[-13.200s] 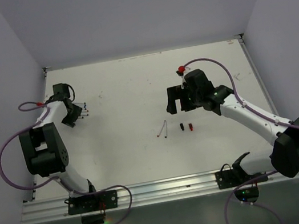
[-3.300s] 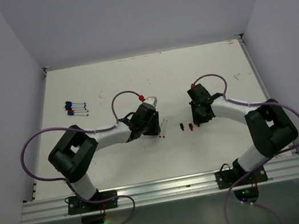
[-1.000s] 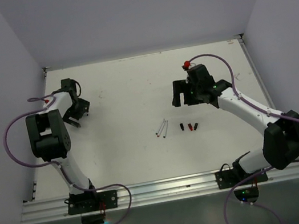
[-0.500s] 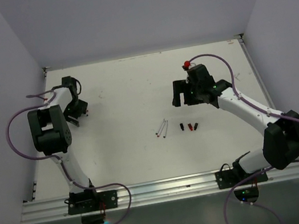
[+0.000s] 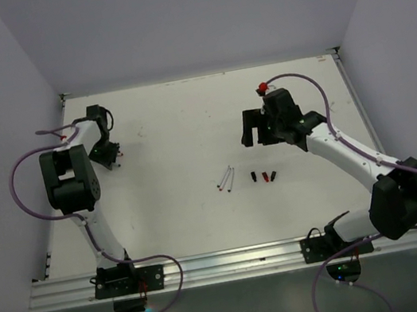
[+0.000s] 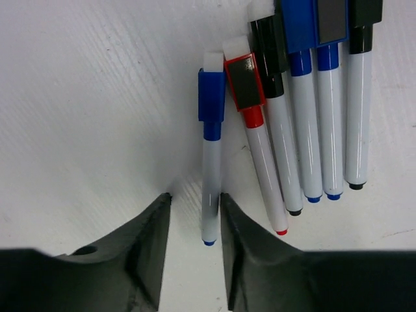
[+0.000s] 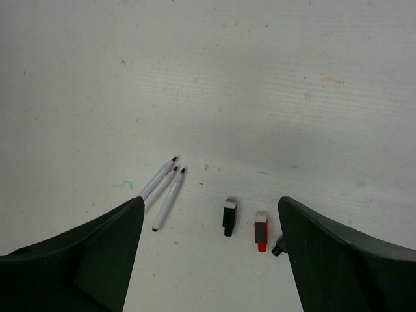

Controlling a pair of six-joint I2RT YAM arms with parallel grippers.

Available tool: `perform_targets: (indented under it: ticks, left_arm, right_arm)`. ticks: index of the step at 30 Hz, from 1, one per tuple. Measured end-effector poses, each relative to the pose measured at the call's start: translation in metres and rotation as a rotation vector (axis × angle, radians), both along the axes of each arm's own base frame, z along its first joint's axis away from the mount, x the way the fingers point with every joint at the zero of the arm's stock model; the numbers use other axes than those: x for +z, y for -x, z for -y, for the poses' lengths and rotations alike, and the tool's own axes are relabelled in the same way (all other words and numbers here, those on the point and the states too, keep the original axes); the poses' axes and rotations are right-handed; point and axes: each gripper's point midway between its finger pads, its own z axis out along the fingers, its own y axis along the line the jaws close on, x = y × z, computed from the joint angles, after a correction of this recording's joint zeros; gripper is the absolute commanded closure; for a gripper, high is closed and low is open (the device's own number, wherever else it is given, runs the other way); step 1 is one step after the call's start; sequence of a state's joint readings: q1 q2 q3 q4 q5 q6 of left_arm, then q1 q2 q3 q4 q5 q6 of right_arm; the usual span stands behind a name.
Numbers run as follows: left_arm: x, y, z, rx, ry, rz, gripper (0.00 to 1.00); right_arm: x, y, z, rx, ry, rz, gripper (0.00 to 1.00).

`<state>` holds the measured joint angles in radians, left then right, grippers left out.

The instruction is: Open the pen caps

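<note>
Several capped pens lie side by side in the left wrist view. My left gripper point(image 6: 195, 198) is down on the table over the leftmost one, a white pen point(image 6: 209, 188) with a blue cap point(image 6: 212, 97). Its right finger point(image 6: 237, 234) touches the barrel; a gap remains on the other side. Beside it lies a red-capped pen point(image 6: 263, 162). From above, the left gripper point(image 5: 110, 155) hides that row. At mid-table lie three uncapped pens point(image 7: 166, 185), a black cap point(image 7: 229, 216), a red cap point(image 7: 260, 230) and another black cap point(image 7: 278, 247). My right gripper point(image 7: 211, 201) hangs open high above them, holding nothing.
Purple cables loop from both arms, the left one point(image 5: 23, 180) out past the table's left edge. The uncapped pens point(image 5: 226, 179) and loose caps point(image 5: 264, 176) lie between the two arms. White walls close in the table on three sides.
My left gripper has narrowed its jaws around the blue-capped pen and settled lower over the row. The right arm has shifted slightly; the loose pens and caps have not moved.
</note>
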<state>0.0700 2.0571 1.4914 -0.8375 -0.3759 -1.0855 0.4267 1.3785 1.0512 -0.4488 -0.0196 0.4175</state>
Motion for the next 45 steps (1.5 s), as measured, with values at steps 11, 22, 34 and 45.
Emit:
perform_targets:
  ticks: [11, 22, 34, 45]
  left_arm:
    - [0.0, 0.034, -0.001, 0.005, -0.021, 0.005, 1.0]
    - [0.116, 0.068, 0.125, -0.589, 0.095, 0.458, 1.0]
    - [0.143, 0.114, 0.267, -1.304, 0.242, 0.687, 1.0]
    - [0.153, 0.133, 0.319, -1.488, 0.306, 0.784, 1.0]
  right_arm:
    - [0.008, 0.0, 0.005, -0.018, 0.011, 0.028, 0.11]
    - [0.007, 0.02, -0.022, 0.12, -0.1, -0.018, 0.1]
    - [0.034, 0.029, -0.089, 0.304, -0.343, 0.038, 0.26]
    - [0.044, 0.017, -0.129, 0.341, -0.483, 0.099, 0.29]
